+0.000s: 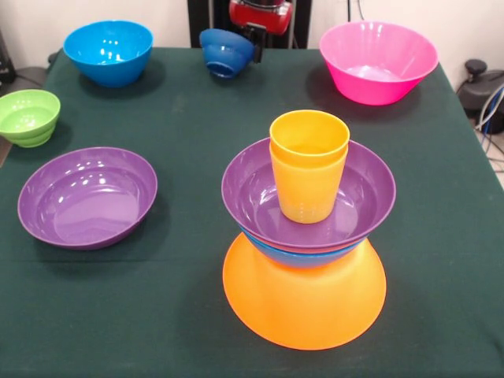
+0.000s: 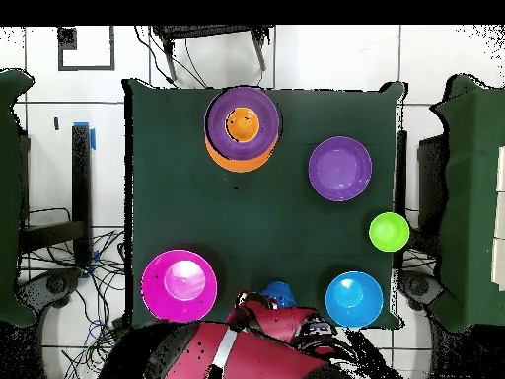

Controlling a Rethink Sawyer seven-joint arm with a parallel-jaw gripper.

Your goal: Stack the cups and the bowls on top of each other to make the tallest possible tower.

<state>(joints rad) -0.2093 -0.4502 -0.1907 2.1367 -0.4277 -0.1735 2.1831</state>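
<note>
The tower stands near the table's front: an upside-down yellow-orange bowl (image 1: pixel 304 303) as base, a bright blue bowl (image 1: pixel 303 256) on it, then a shallow purple bowl (image 1: pixel 358 197) holding two nested cups (image 1: pixel 309 161), yellow-orange in colour. From above the tower (image 2: pixel 242 128) sits at the top centre. At the far edge my gripper (image 1: pixel 253 41) is shut on the rim of the small dark blue bowl (image 1: pixel 224 51), which hangs tilted. That bowl (image 2: pixel 279 292) shows just ahead of the arm from above.
A second purple bowl (image 1: pixel 87 197) lies left of the tower. A small green bowl (image 1: pixel 29 116) sits at the left edge, a bright blue bowl (image 1: pixel 108 51) at the far left, and a large pink bowl (image 1: pixel 378 61) at the far right.
</note>
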